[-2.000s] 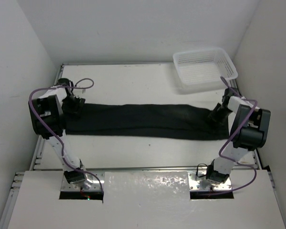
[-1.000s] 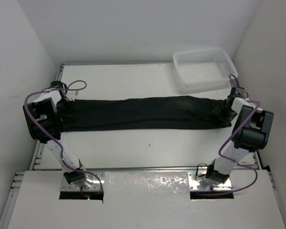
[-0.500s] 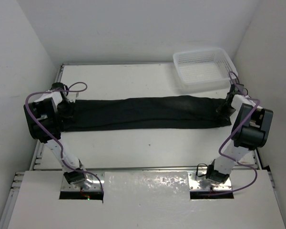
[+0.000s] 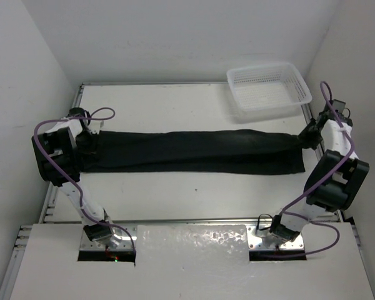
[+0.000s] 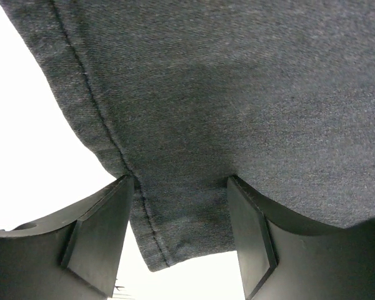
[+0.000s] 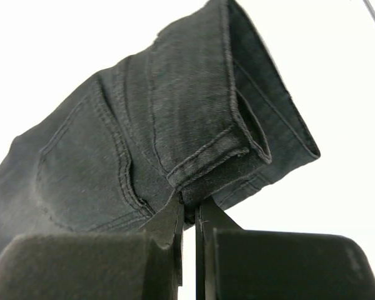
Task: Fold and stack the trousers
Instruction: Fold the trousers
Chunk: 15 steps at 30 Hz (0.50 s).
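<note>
The black trousers lie folded lengthwise in a long band across the table, the leg ends at the left and the waist at the right. My left gripper is at the leg end. In the left wrist view its jaws stand wide apart, with the hem lying between the fingers. My right gripper is at the waist end. In the right wrist view it is shut on the waistband, which is lifted a little.
A white mesh basket stands at the back right, just behind the waist end. The white side walls stand close to both arms. The table's right rail runs beside the right arm.
My right arm has swung out to the right and back, drawing the waist end with it and pulling the trousers straighter. The left gripper has stayed at the leg end.
</note>
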### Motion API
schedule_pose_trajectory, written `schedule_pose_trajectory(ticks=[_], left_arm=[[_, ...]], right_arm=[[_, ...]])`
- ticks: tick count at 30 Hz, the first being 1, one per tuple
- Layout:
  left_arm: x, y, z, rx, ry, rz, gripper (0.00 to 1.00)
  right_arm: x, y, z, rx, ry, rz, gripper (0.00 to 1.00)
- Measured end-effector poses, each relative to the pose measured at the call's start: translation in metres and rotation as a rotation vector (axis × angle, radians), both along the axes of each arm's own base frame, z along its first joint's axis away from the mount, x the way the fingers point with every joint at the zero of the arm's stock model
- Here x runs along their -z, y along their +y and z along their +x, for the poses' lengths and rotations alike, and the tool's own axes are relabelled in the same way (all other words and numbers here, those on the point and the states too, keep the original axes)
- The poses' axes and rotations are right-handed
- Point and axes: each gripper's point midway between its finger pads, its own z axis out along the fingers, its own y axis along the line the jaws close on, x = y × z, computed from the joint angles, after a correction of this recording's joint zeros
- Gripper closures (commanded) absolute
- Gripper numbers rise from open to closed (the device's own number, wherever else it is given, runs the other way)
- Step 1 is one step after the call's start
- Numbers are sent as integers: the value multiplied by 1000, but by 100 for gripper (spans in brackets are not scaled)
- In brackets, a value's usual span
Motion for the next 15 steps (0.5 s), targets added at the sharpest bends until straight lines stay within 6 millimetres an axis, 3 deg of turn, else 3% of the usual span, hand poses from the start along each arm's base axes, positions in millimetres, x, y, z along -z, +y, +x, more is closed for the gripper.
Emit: schedule_pose_trajectory(ticks=[8,11,14,15], left_arm=[[1,0,0,4,4,0,41],[1,0,0,4,5,2,41],[1,0,0,5,6,2,41],[1,0,0,5,6,3,41]], right_arm=[[0,7,-36,-6,33,55,100],[18,12,-65,32,71,86,100],[51,22,-105,73,149,102,99],[65,27,-118,90,183,110,93]])
